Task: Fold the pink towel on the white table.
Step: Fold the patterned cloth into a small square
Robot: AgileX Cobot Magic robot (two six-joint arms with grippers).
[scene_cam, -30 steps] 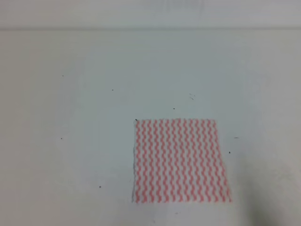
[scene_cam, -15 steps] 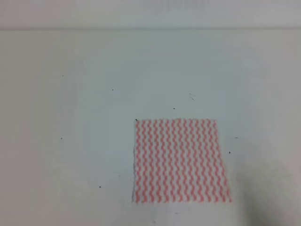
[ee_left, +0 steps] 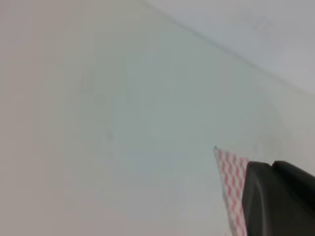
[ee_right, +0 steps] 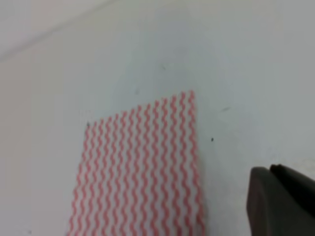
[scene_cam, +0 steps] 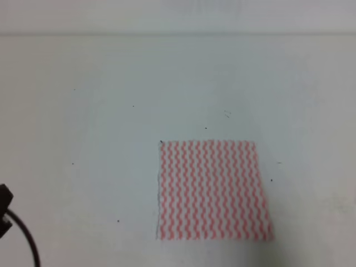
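The pink towel (scene_cam: 214, 190) lies flat and spread out as a square on the white table (scene_cam: 111, 139), right of centre toward the near edge. In the left wrist view only the towel's corner (ee_left: 230, 169) shows, beside the dark fingers (ee_left: 278, 199) of my left gripper, which hovers off the cloth. The right wrist view has the towel (ee_right: 142, 167) at lower left, with the dark fingers (ee_right: 283, 201) of my right gripper to its right over bare table. Each view shows both fingers close together, so each gripper looks shut.
A black part of the left arm with a curved cable (scene_cam: 19, 228) enters the high view at the lower left edge. The table's far edge (scene_cam: 178, 34) runs across the top. Tiny dark specks (scene_cam: 133, 105) dot the surface.
The black arm part with its cable has come into the high view at the lower left. A faint shadow at the lower right has gone. The towel has not moved.
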